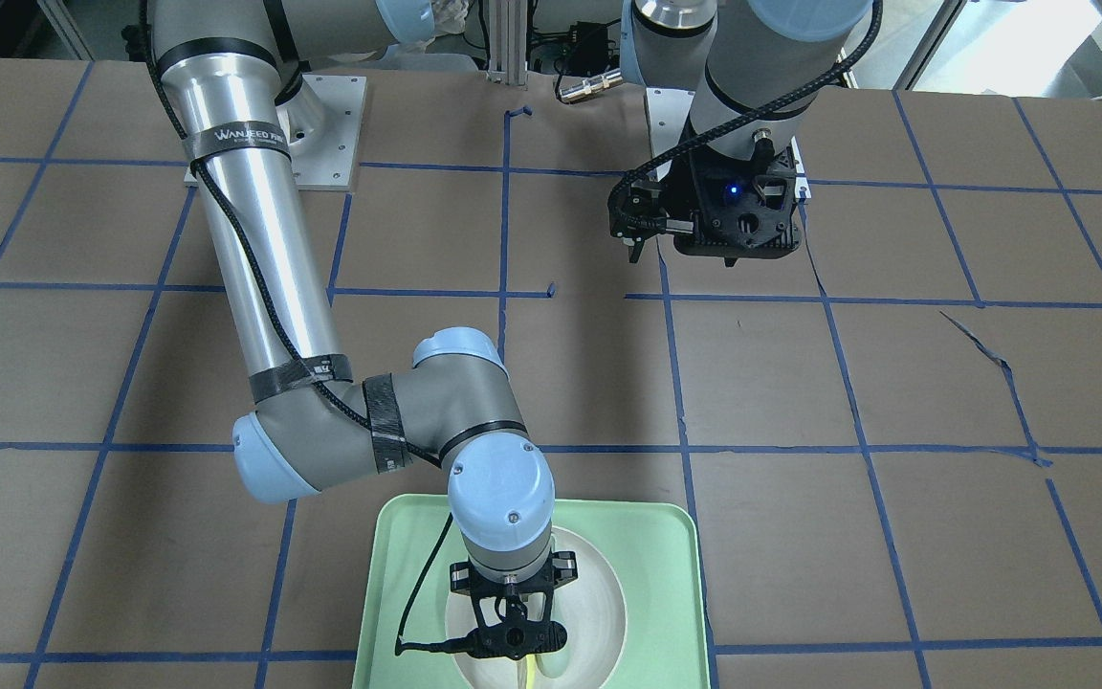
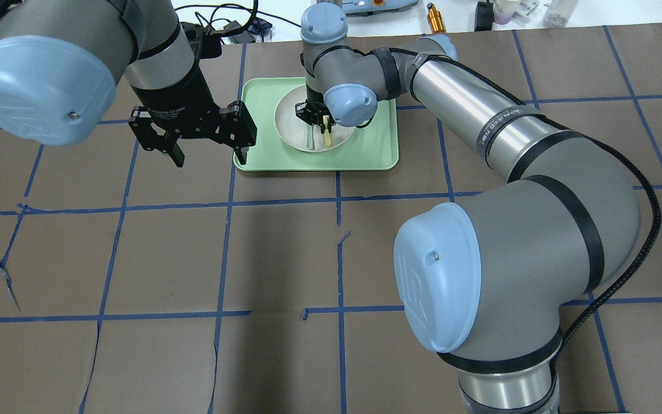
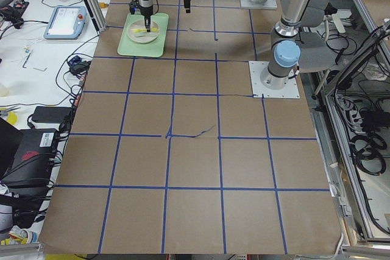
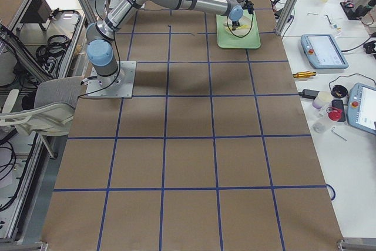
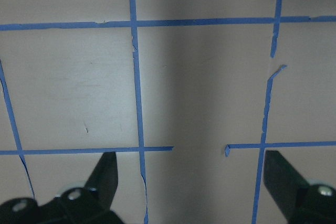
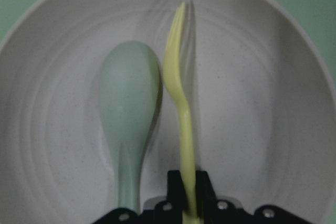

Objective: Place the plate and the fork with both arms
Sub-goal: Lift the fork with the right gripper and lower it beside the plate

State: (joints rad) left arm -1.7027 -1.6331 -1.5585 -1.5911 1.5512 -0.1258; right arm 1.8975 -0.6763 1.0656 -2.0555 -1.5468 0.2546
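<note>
Right wrist-mounted view: a slim pale-yellow plastic fork [image 6: 181, 114] is clamped by its handle in the right hand [image 6: 188, 184], over a round off-white plate [image 6: 262, 103], apparently touching it, beside a pale grey-green spoon [image 6: 128, 108]. The plate is seated on a mint-green rectangular tray [image 2: 377, 155]. The left hand [image 5: 190, 163] is spread wide, empty, above the brown desk [image 2: 193, 259].

Hidden around the plate [image 1: 599, 598]
The right arm [image 1: 501, 498] covered much of the plate's middle; the fork [image 6: 180, 103] lost its handle end between the fingers [image 6: 206, 187], and the spoon [image 6: 128, 108] hid its handle end too.
</note>
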